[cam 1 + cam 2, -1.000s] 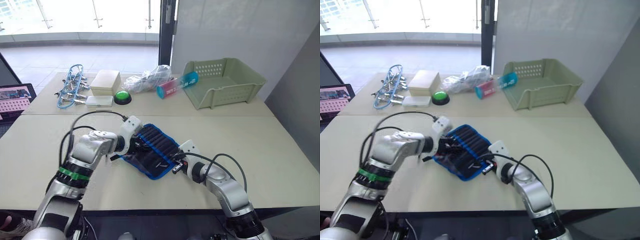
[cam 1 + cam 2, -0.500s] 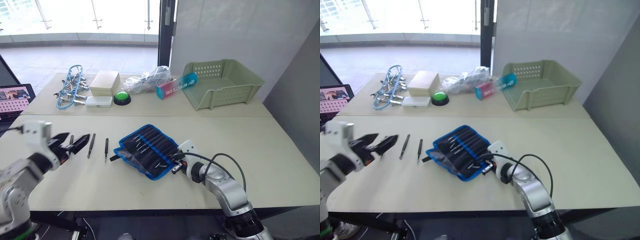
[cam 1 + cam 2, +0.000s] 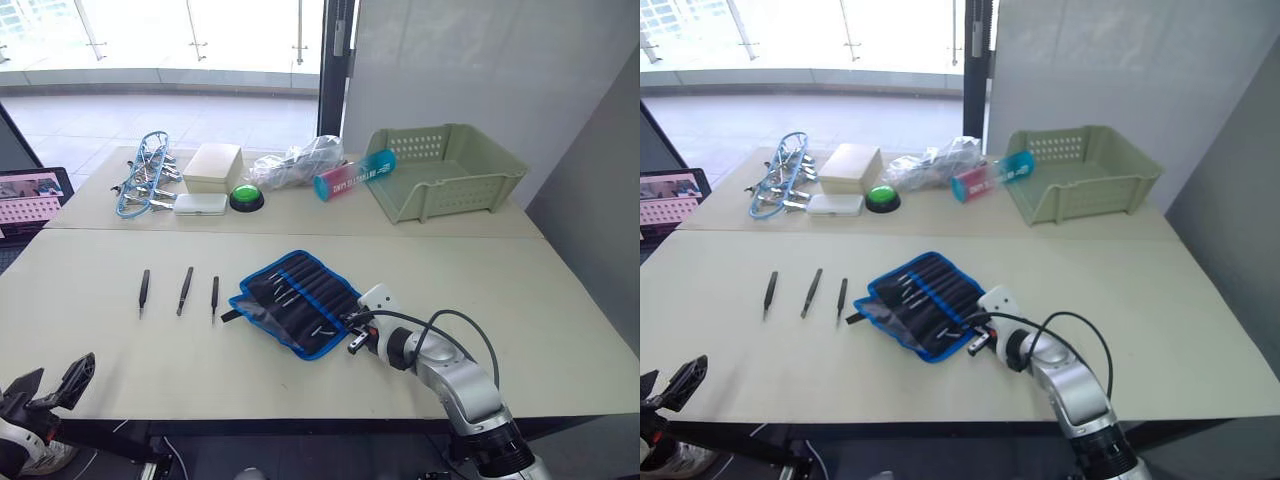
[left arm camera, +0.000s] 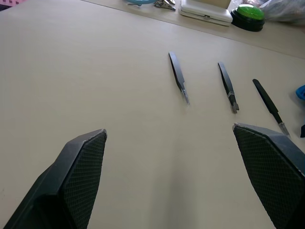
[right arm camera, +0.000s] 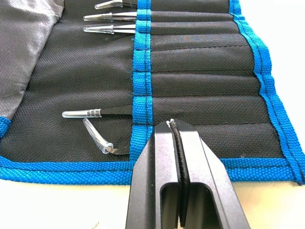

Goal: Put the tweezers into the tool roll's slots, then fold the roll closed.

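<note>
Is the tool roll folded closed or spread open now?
Spread open. The roll lies flat, its slots facing up; three tweezers lie loose beside it.

Along the desk's (image 3: 560,300) far edge sit a pale green basket (image 3: 445,168), a green button (image 3: 245,195) and a cream box (image 3: 211,164); silver clips with blue wire (image 3: 141,180) lie at the left. A laptop (image 3: 30,200) stands beyond the desk's left end.

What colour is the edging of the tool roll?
Bright blue edging, clearest in the right wrist view.

Tool roll (image 3: 297,302) black, blue edging; tweezers (image 3: 185,290) black; basket (image 3: 445,170) pale green.
</note>
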`<state>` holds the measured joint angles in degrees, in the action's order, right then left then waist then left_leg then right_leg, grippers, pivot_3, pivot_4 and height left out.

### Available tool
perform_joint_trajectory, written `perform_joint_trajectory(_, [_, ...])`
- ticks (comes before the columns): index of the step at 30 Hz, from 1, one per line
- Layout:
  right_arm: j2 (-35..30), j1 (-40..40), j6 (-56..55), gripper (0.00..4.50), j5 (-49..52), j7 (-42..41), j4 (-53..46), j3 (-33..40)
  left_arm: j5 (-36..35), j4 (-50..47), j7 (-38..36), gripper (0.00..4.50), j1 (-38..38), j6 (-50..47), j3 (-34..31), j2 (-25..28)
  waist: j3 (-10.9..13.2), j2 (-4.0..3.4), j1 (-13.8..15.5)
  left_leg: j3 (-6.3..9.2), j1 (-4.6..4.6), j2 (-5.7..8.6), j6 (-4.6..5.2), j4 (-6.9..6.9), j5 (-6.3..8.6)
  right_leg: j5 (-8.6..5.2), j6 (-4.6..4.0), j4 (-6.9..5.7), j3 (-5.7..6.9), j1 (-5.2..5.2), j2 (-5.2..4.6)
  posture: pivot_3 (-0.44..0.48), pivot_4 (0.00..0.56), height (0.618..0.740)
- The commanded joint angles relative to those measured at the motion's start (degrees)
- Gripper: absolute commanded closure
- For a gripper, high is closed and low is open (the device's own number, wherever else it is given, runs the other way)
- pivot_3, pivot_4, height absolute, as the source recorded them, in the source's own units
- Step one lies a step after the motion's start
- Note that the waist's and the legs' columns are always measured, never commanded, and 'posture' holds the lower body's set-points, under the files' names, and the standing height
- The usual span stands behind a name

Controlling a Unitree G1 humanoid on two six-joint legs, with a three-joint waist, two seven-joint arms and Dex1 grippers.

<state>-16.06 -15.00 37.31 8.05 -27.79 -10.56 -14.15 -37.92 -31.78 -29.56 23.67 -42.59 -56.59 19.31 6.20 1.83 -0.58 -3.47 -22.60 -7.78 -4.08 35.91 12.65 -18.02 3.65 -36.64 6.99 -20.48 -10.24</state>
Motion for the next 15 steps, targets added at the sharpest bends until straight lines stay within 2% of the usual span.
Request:
perform_joint_trajectory(1, [-0.63,2.33,2.43,4.50,-0.59,-0.21,3.88,-1.20,2.84,0.35,1.62,0.01,-0.08,3.32,3.69,1.94,0.00,0.00,0.03,0.00,0.00,0.00,0.00,-0.01,0.00,0.00,-0.01,0.00,0.00,0.00,0.00,0.000,0.150,0.722])
perform_joint_trajectory(5, [-0.04,2.21,2.54,4.50,-0.51,0.12,3.98,-1.08,5.31,6.12,4.03,0.01,-4.14,4.05,9.03,4.27,0.00,-0.04,0.07,0.00,0.02,0.00,0.00,0.01,0.00,0.00,-0.01,-0.03,0.00,0.00,0.00,0.000,0.150,0.722])
perform_joint_trajectory(15, [0.76,1.00,2.81,4.50,-0.64,0.23,4.42,-1.34,17.02,30.69,5.02,0.01,-21.88,15.13,25.10,10.33,0.00,-0.03,-0.23,-0.01,0.02,-0.01,-0.03,-0.05,-0.02,-0.01,-0.02,-0.09,0.01,-0.07,0.03,0.000,0.150,0.722])
